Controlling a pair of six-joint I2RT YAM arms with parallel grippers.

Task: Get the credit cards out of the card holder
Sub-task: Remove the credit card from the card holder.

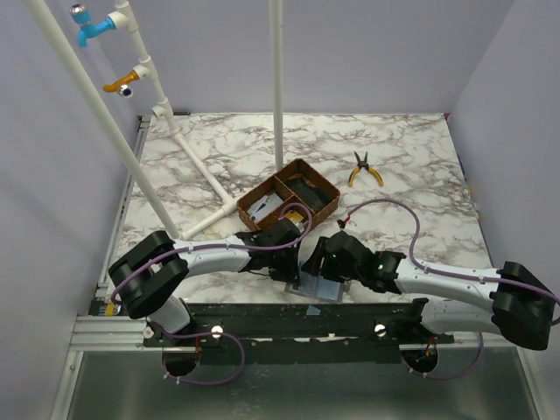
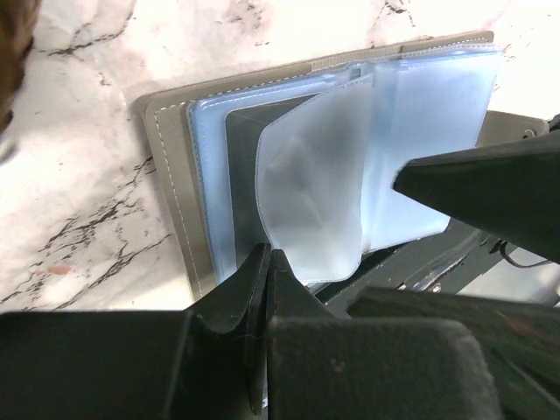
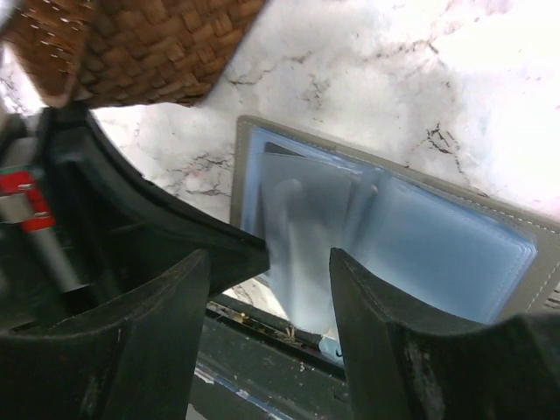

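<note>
Top external: wooden tray (image 1: 337,195) just behind card holder (image 1: 323,290).

Top external: high, behind arm bases, facing forward and down, covers whole table (image 1: 411,157). Left wrist, right wrist: very close, angled down. All three share open card holder (image 1: 322,287) (image 2: 171,184) (image 3: 437,254), small in top view.

Top view: even, diffuse overhead light. The marble table (image 1: 411,175) is bright, shadows under the arms are soft, and focus is sharp.

Left wrist view: marble is overexposed at the upper corners. The card holder (image 2: 332,175) sleeves show a milky sheen. The left gripper fingers (image 2: 490,192) are dark and blurred.

Right wrist view: slightly soft overall. The woven tray (image 3: 131,44) and right gripper fingers (image 3: 411,350) are out of focus.
</note>
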